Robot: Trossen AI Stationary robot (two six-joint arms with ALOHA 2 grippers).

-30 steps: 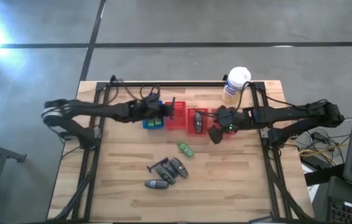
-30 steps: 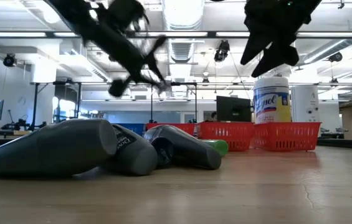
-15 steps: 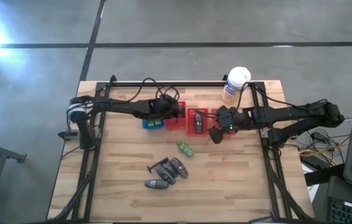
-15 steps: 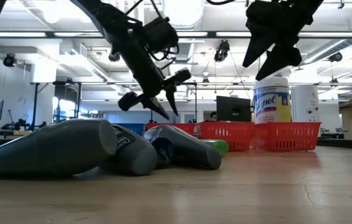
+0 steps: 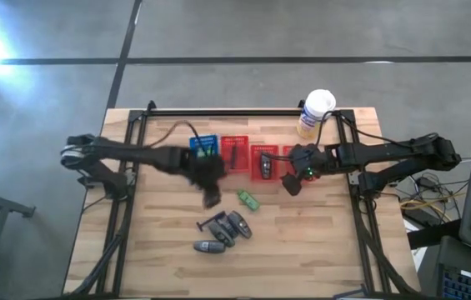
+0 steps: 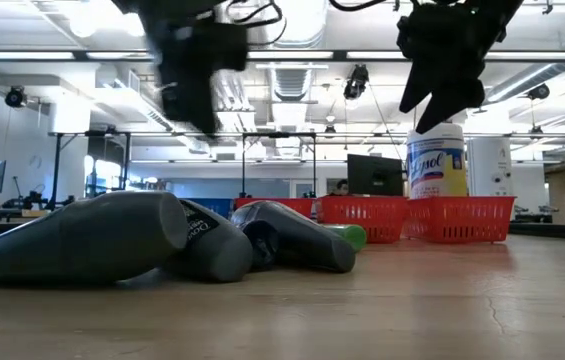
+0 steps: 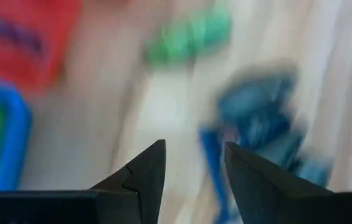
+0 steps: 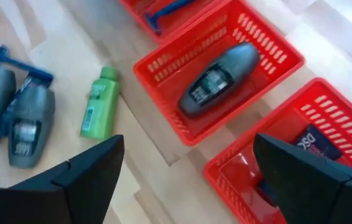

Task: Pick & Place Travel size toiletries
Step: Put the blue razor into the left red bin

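Note:
Several dark grey tubes (image 5: 227,227) lie in a cluster near the table's middle, with one green bottle (image 5: 248,199) on its side just beyond them. More green bottles sit in a blue basket (image 5: 204,143), and a grey tube (image 8: 218,76) lies in a red basket (image 8: 163,78). My left gripper (image 5: 211,190) hovers open and empty above the wood between the baskets and the green bottle (image 7: 188,34). My right gripper (image 5: 289,182) hangs open over the red baskets (image 5: 264,160), holding nothing.
A white-lidded yellow canister (image 5: 314,112) stands at the table's far edge behind the right arm. A blue razor (image 8: 23,71) lies among the grey tubes (image 8: 14,118). Another red basket (image 8: 316,118) holds a dark item. Bare wood lies toward the near right corner.
My left gripper has swung from above the blue and red baskets toward the table's near edge and now hangs, blurred by motion, over the wood beside the green bottle.

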